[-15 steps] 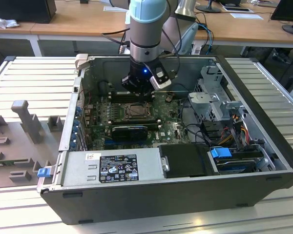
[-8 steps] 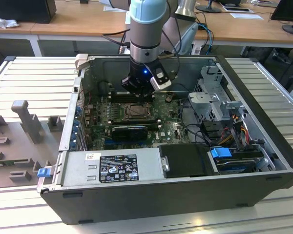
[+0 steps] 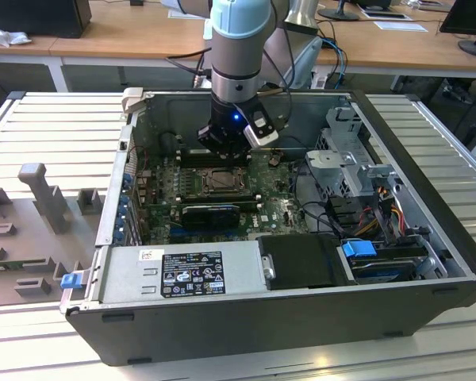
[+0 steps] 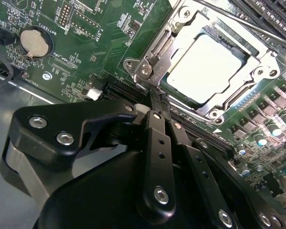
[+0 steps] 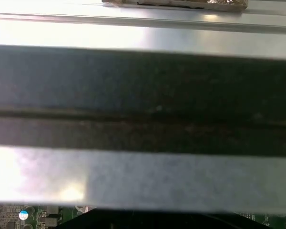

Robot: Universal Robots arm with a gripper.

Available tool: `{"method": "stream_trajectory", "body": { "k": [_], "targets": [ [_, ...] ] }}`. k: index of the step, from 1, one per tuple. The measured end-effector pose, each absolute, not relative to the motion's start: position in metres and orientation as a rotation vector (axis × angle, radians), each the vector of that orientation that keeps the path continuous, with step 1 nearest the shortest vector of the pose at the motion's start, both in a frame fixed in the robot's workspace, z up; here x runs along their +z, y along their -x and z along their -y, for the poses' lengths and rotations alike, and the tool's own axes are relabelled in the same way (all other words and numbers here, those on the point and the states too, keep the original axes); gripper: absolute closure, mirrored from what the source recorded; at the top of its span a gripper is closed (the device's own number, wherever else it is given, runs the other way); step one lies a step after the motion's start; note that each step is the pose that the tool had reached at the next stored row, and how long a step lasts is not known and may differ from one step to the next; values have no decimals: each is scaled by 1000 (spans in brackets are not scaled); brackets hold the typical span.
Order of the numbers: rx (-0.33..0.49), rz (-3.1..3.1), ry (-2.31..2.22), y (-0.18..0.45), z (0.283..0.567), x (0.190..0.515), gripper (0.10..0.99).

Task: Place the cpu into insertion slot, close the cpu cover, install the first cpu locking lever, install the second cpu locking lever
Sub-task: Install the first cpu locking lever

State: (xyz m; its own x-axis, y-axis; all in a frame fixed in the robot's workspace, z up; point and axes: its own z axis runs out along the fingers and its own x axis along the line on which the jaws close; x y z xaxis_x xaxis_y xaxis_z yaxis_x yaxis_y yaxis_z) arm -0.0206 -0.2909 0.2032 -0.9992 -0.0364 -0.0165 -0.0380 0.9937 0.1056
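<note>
**Cpu seated under its cover, pincer at the socket's edge**

In the exterior view the arm reaches straight down into the open computer case [image 3: 428, 238], which lies on its side on a slatted metal worktop [image 3: 55, 127]. The wrist is vertical, and the pincer [image 3: 222, 151] hangs just above the insertion slot [image 3: 222, 181], at the side nearer the case's back wall. That upright pose suits work on small parts lying flat on the green motherboard [image 3: 278, 210].

In the second wrist view the cpu [image 4: 210, 67] lies flat in the socket, its pale face showing through the cut-out of the cpu cover [image 4: 174, 52], which lies down over it. The placing and the closing thus look done. The pincer's fingers [image 4: 158, 126] are drawn together, their tips touching or nearly so, holding nothing that I can see. They point at the cover's near corner, by its hinge and screws, probably to work the thin wire lever [image 4: 238, 21] that runs along the socket's far side. A round coin battery [image 4: 33, 42] sits well apart.

In the first wrist view, a dark band of the case wall [image 5: 143, 95] crosses between bright metal strips.
</note>
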Motion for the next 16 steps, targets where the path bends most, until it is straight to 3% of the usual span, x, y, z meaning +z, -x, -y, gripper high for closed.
{"method": "stream_trajectory", "body": {
  "k": [16],
  "targets": [
    [181, -3122, 58, 20, 291, 205, 980]
  ]
}}
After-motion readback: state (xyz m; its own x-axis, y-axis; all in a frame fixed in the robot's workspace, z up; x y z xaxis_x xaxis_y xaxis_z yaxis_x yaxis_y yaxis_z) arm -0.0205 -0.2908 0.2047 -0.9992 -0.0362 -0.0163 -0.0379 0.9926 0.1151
